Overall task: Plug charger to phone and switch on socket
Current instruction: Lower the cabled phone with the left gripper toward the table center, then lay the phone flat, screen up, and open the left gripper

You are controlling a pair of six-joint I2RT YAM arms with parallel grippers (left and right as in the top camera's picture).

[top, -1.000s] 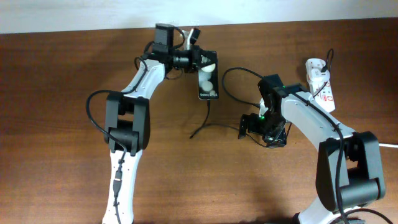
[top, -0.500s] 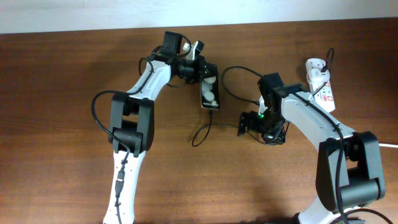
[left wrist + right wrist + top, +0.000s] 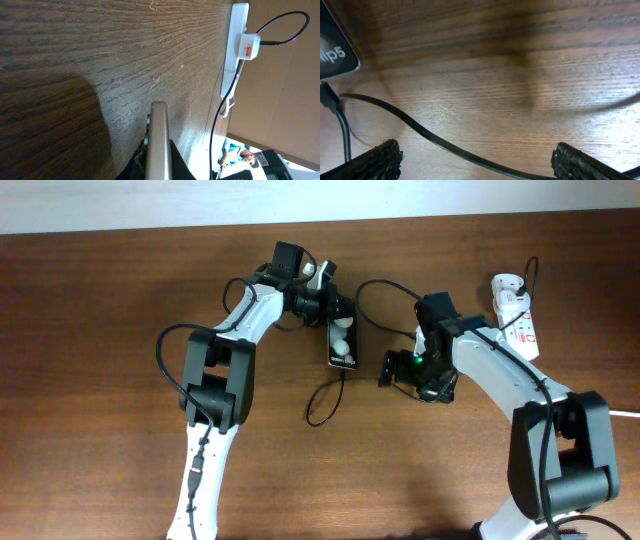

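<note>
Left tool point(image 3: 330, 305): clamped on the phone's far end.
Phone point(image 3: 343, 345): screen up, mid tabletop point(image 3: 100, 330).
Charger point(image 3: 322, 402): black cable looped by the phone's near end, tip meeting it.
Right tool point(image 3: 392, 370): spread wide above the cable, just right of the phone.
Socket point(image 3: 520, 320): far right.

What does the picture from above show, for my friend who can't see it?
The left hand grips a black phone at a brown wooden table, and a black charger cable trails from the phone's lower end. The right hand is open beside it, and a white power strip lies on the right.
</note>
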